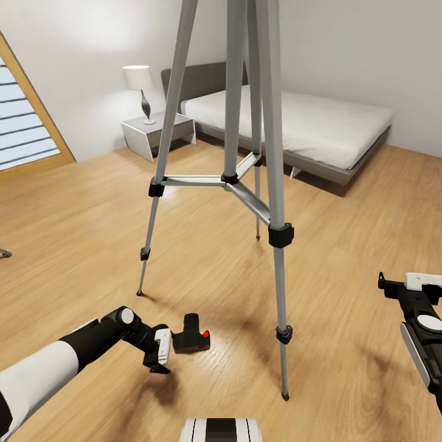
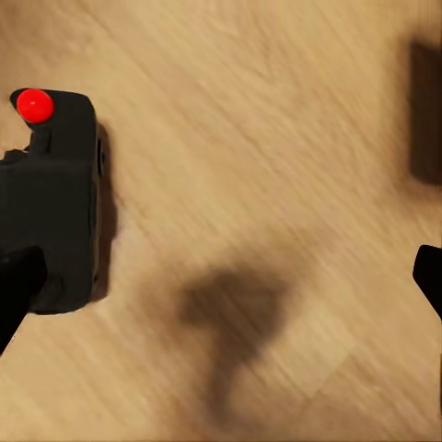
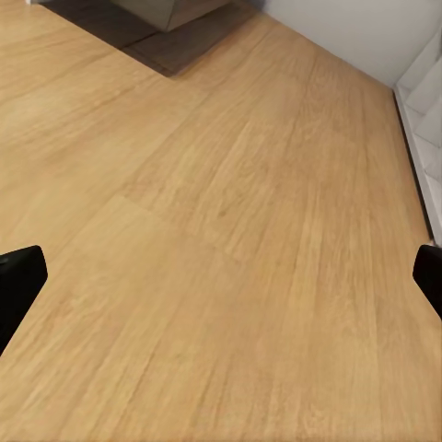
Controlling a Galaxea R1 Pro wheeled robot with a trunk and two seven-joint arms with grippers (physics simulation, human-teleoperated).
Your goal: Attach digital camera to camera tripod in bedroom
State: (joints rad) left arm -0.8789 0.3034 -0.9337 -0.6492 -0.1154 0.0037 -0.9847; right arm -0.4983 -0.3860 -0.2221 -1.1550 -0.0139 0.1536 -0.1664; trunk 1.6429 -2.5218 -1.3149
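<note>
Where the digital camera (image 1: 193, 336) lies on the wood floor (image 1: 344, 245) of the bedroom, between the near legs of the camera tripod (image 1: 236, 178), it is found just beside the left pincer (image 1: 161, 351). In the left wrist view the camera (image 2: 53, 207) sits against one fingertip (image 2: 17, 281) while the other fingertip is seen well apart at the opposite edge, so the left pincer is judged to be spread and nothing is pinched yet. The right pincer (image 1: 402, 283) is held above bare floor, its fingertips likewise wide apart. The camera body is judged to be rigid, light and fairly smooth, so slippage is possible under a shallow grip. The flat side faces of the boxy body should be taken, with the red button (image 1: 206, 334) and any lens kept free of the pads. The underside should be left exposed, since it is presumably to be mated to the tripod head, which lies out of view above.
</note>
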